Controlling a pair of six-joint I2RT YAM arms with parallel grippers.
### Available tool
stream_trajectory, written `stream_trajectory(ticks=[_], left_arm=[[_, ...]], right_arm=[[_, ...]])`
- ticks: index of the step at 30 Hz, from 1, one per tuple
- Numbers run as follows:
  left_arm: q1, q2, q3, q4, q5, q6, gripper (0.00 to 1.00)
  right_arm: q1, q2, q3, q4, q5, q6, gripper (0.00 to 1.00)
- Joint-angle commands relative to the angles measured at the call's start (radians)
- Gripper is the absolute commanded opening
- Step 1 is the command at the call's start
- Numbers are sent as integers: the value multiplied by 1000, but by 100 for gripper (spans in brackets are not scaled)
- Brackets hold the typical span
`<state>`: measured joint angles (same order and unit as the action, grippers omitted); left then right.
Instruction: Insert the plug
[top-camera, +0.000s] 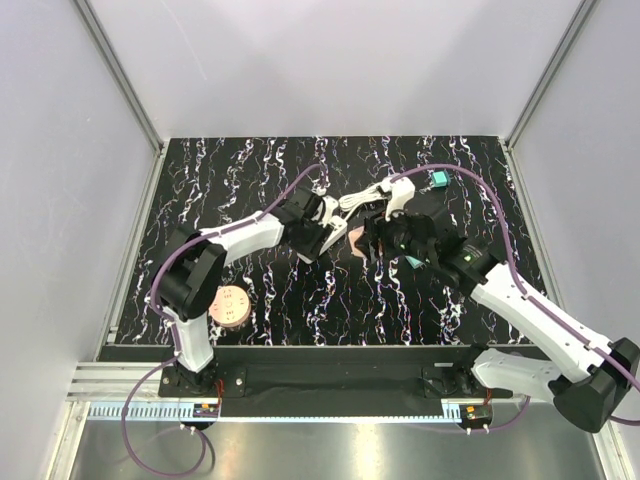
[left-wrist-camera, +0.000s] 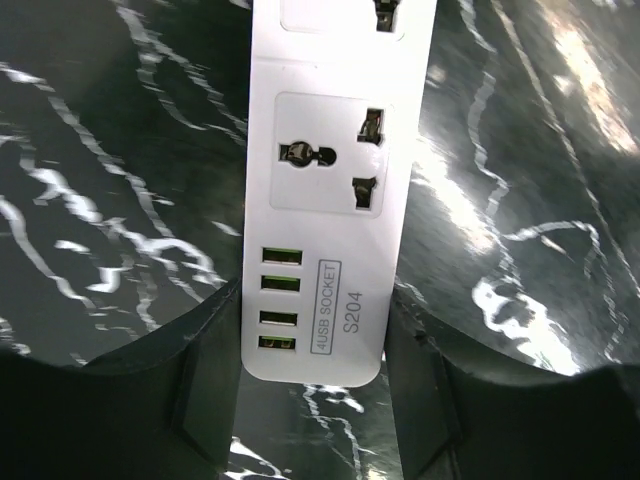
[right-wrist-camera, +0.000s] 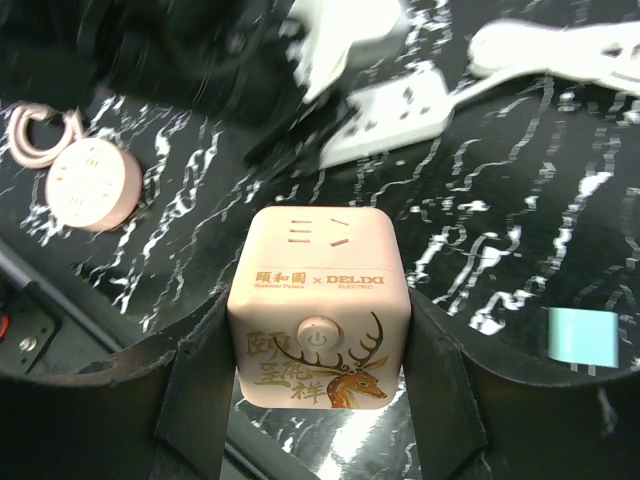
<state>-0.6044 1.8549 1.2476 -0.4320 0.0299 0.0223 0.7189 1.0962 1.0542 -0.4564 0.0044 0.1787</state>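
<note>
A white power strip (left-wrist-camera: 325, 150) with sockets and a row of USB ports lies on the black marbled table (top-camera: 250, 180). My left gripper (left-wrist-camera: 312, 300) is shut on its USB end, a finger pressed against each long side. My right gripper (right-wrist-camera: 320, 310) is shut on a pink cube socket (right-wrist-camera: 320, 250) with a deer print and a power button, held well above the table. In the top view the left gripper (top-camera: 328, 238) and the right gripper (top-camera: 368, 240) stand close together at mid-table. From the right wrist, the strip (right-wrist-camera: 385, 125) lies just beyond the cube. The plug is hidden; the cube's underside does not show.
A pink round disc (top-camera: 232, 305) lies near the left arm's base; the right wrist view shows the disc (right-wrist-camera: 90, 185) with a looped cord. A teal block (top-camera: 438, 179) sits at the back right. A long white piece (right-wrist-camera: 560, 50) lies beyond the strip. Walls enclose the table.
</note>
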Motion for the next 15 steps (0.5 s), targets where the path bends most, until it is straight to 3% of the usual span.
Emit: stream_trajectory(ticks=[1,4,5,7,9,14,15], left_arm=[[5,-59,-10,75,-25,5,45],[6,-78,-4,72,-25,-11,61],[6,-91,10,58,-50,-15,73],[8,-102,29,38,-71,-19,80],[12,-118,61,3,-123,-65,96],[58,-178,131,-75,-133,-142,99],[84,-180,154,-103,-70,-168,99]], right_arm=[[-28,-33,9,16,68,-24,0],[-45,-3,39,-16,51,-22,0],[-56,16,56,-27,34,-21,0],[-64,36,79,-36,13,-25,0],[-73,82,127,-56,-1,-36,0],[-76,250,292,-154,-81,-97,0],[-75,281,323,-175,-87,-110,0]])
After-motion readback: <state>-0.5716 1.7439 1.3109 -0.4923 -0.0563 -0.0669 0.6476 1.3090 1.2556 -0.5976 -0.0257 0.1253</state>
